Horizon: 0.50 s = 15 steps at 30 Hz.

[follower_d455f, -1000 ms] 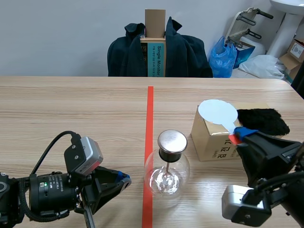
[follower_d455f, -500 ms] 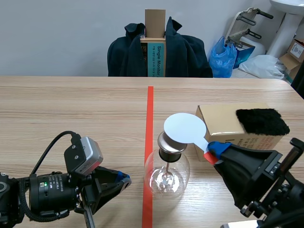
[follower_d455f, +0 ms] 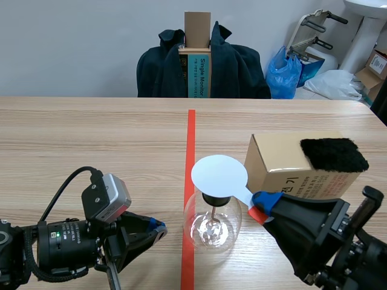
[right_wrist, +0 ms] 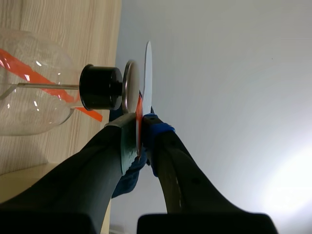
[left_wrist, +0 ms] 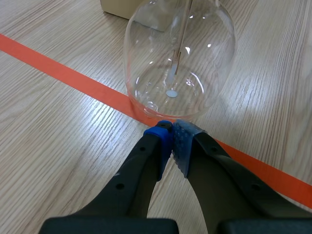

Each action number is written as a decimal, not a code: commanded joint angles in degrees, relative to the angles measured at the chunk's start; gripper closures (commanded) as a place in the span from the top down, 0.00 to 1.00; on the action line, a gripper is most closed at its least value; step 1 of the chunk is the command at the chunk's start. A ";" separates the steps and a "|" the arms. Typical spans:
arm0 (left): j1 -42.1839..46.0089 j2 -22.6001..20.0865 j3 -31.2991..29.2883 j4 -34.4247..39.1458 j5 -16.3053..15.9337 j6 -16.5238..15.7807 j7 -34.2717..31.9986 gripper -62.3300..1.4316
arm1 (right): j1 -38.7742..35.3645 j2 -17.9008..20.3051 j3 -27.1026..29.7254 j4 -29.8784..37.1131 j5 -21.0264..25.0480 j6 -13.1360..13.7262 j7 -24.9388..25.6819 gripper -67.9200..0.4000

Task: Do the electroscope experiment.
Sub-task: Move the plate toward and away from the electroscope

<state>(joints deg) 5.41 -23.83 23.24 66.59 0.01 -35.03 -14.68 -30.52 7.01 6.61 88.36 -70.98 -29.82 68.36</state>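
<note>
Between the pads of the right claw (follower_d455f: 263,205): the red handle (right_wrist: 139,109) of the white disc (follower_d455f: 219,175), pinched firm. The claw is closed on it, and the disc blade stands ahead of the fingertips, edge-on in the wrist view.

Just ahead of that claw, under the disc: the electroscope (follower_d455f: 212,225). The glass flask is upright on the table (follower_d455f: 91,139), with a black stopper (right_wrist: 100,87) in the neck and a metal cap (right_wrist: 130,87) on top. From the scene view the disc covers the cap completely. From the right wrist view the disc and cap faces are roughly parallel and very close; I cannot tell whether they touch or a thin gap remains.

Left claw (left_wrist: 170,141): fingers pressed together with nothing between them. The tips are low over the table and the flask base is just ahead of them. Idle, as far as I can judge.

Behind the right claw, toward the back of the table: a cardboard box (follower_d455f: 284,163) with a black fur pad (follower_d455f: 334,154) lying on top.

Step in hand (judgement): presenting the disc to the cap, i.e. the charge-transfer step. The rod and leaf (left_wrist: 174,68) inside the flask are visible, but the leaf spread is not readable.

Next move calls for:
- closing any last gap gently, disc face flat on the cap
- no sideways push on the flask
- grip kept on the handle only
</note>
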 commanded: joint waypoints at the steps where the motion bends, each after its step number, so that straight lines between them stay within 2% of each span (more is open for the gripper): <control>1: 0.15 0.31 -0.02 1.18 -0.57 -0.24 -0.74 0.05 | 0.07 0.13 0.07 1.05 0.68 -0.61 0.24 0.02; 8: 0.15 0.31 -0.02 1.18 -0.59 -0.24 -0.74 0.05 | 0.07 0.13 0.07 1.05 0.68 -0.61 -0.57 0.02; 15: 0.15 0.31 -0.02 1.18 -0.59 -0.24 -0.74 0.05 | 0.07 0.13 0.07 1.05 0.70 -0.59 -8.44 0.02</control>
<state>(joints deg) 5.41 -23.83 23.24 66.59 0.01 -35.03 -14.68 -30.52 7.01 6.61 88.36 -70.98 -29.80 60.45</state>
